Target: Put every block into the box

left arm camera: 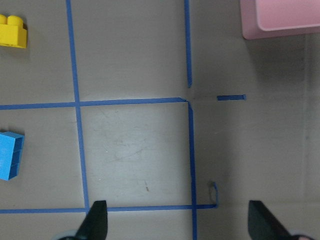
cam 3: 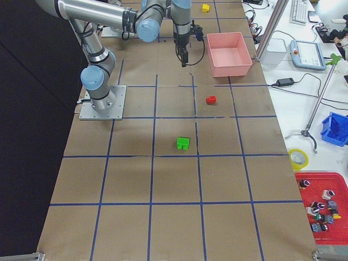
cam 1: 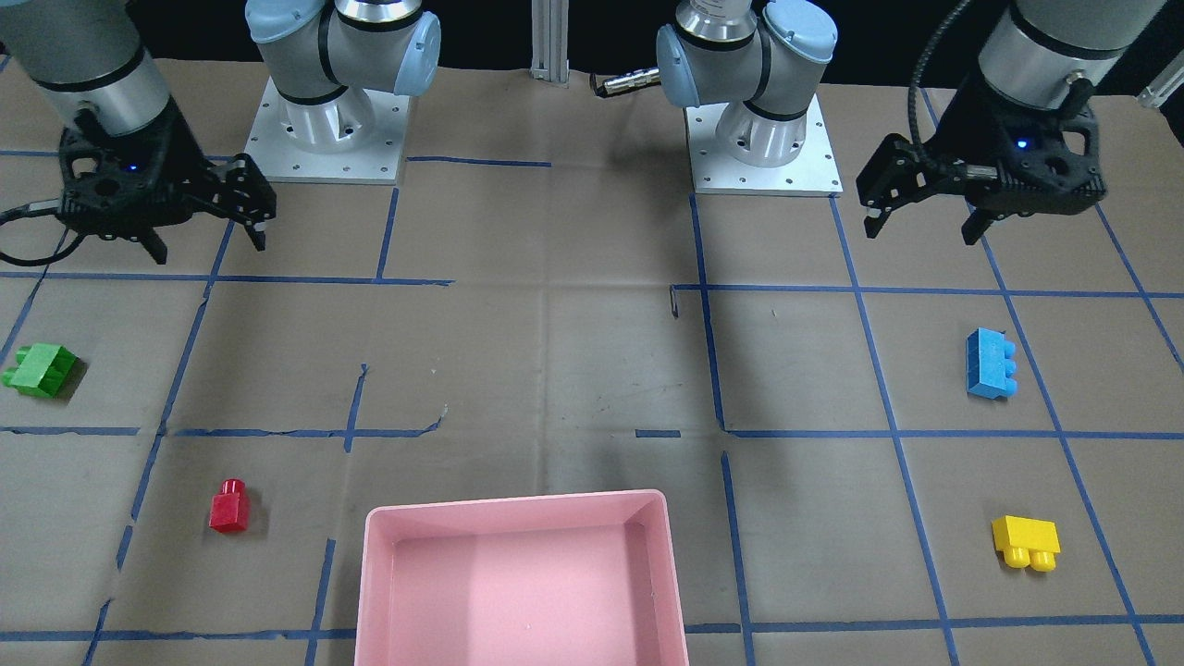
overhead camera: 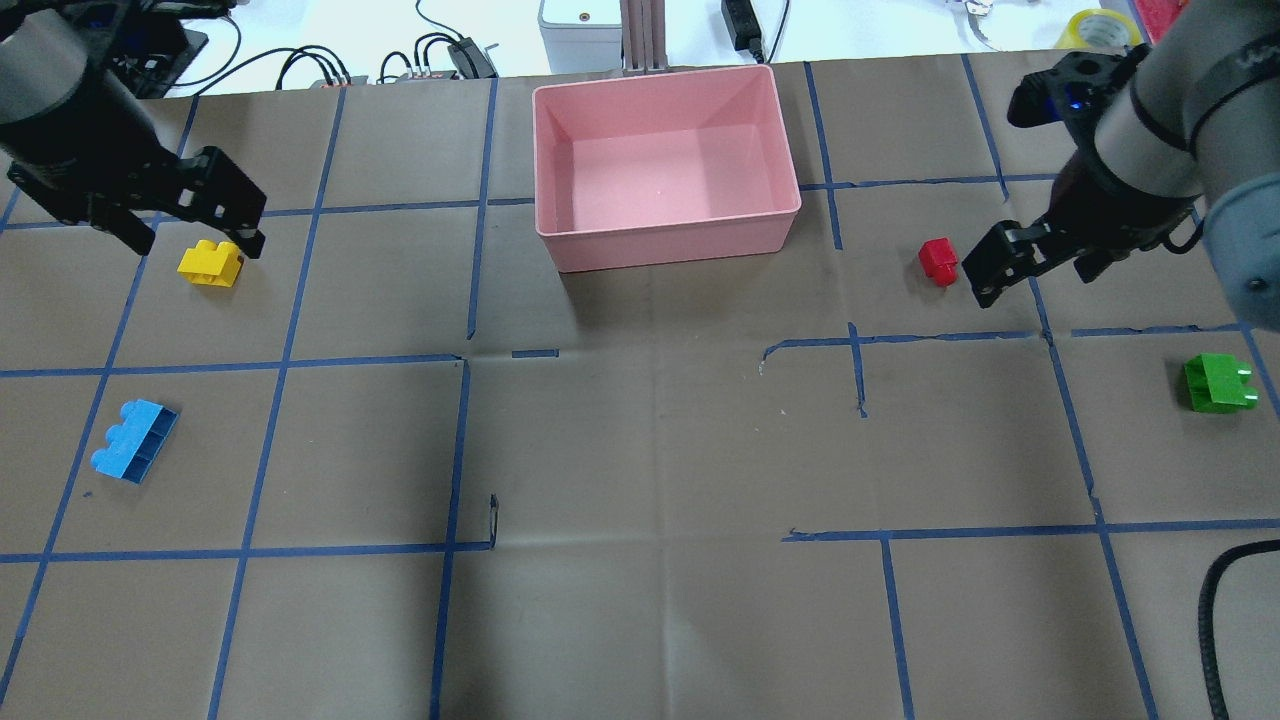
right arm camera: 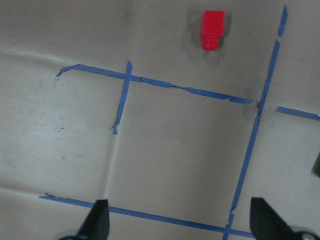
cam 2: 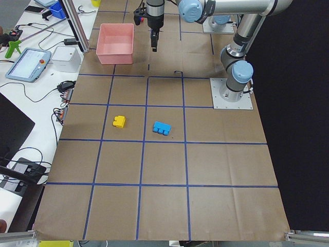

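The empty pink box (overhead camera: 665, 232) stands at the table's far middle. The yellow block (overhead camera: 211, 264) and blue block (overhead camera: 135, 452) lie on the left side, the red block (overhead camera: 939, 260) and green block (overhead camera: 1218, 382) on the right. My left gripper (overhead camera: 195, 243) hangs open and empty above the table nearer the blue block than the yellow block. Its wrist view shows the yellow block (left arm camera: 12, 31) and blue block (left arm camera: 10, 155) far below. My right gripper (overhead camera: 1035, 280) hangs open and empty, right of the red block (right arm camera: 212, 29).
Brown paper with blue tape lines (overhead camera: 640, 450) covers the table. The two arm bases (cam 1: 326, 129) (cam 1: 766, 139) stand at the robot's edge. Cables and devices (overhead camera: 440, 55) lie beyond the far edge behind the box.
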Robot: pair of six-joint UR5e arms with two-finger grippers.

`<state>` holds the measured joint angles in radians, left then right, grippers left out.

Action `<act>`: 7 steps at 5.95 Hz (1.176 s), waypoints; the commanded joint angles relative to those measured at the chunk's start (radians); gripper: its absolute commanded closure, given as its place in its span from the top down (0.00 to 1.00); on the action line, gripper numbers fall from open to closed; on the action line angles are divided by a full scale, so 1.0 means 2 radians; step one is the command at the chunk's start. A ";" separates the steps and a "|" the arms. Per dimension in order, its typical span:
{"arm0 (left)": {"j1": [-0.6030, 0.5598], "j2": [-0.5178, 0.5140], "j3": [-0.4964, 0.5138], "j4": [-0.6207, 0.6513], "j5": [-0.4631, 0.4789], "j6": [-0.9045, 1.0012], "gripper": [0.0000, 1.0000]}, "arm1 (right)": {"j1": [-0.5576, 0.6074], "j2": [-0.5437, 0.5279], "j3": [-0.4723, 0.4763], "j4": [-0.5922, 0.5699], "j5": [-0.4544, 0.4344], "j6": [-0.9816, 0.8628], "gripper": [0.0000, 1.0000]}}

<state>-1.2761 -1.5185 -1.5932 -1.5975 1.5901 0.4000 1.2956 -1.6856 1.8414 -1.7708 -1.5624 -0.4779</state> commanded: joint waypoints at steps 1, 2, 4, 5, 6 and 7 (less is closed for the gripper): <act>0.143 0.001 -0.026 0.007 -0.002 0.183 0.99 | -0.120 0.004 0.010 -0.050 0.014 -0.072 0.99; 0.206 -0.008 -0.033 0.013 -0.003 0.259 0.99 | -0.152 0.022 0.010 -0.075 0.023 -0.075 1.00; 0.230 -0.028 -0.050 0.068 -0.006 0.334 0.99 | -0.202 0.094 0.012 -0.079 0.023 -0.082 1.00; 0.230 -0.050 -0.060 0.106 -0.006 0.335 0.99 | -0.204 0.114 0.013 -0.127 0.020 -0.083 1.00; 0.230 -0.080 -0.072 0.145 -0.007 0.337 0.99 | -0.210 0.148 0.014 -0.213 0.017 -0.084 1.00; 0.230 -0.116 -0.086 0.197 -0.007 0.364 0.99 | -0.242 0.174 0.014 -0.218 0.026 -0.083 0.99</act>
<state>-0.8166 -1.6866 -1.7398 -1.2960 1.5769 1.0900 0.8604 -1.3936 1.8689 -2.1540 -1.5214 -0.6446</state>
